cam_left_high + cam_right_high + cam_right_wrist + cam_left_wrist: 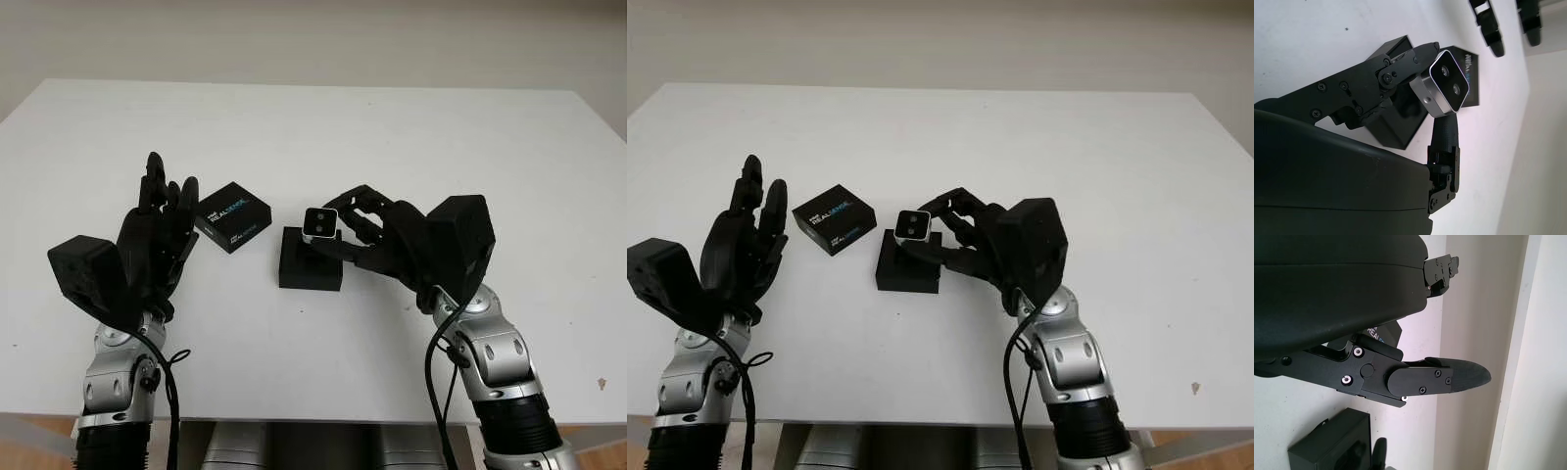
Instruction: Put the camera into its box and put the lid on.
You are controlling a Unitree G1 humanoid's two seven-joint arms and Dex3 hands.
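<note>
A small silver camera [319, 223] with two dark lenses is held in my right hand [355, 231], whose fingers are curled on it, just above the open black box [311, 264] at the table's middle. In the right wrist view the camera [1445, 84] sits between the fingertips [1425, 51] with the box [1393, 128] below it. The black lid [233, 216] with white lettering lies on the table to the left of the box. My left hand [157, 230] is open and raised just left of the lid, holding nothing.
The white table [411, 137] stretches wide behind and to the right of the box. Its front edge [294, 416] runs close below both arms. A pale wall stands beyond the far edge.
</note>
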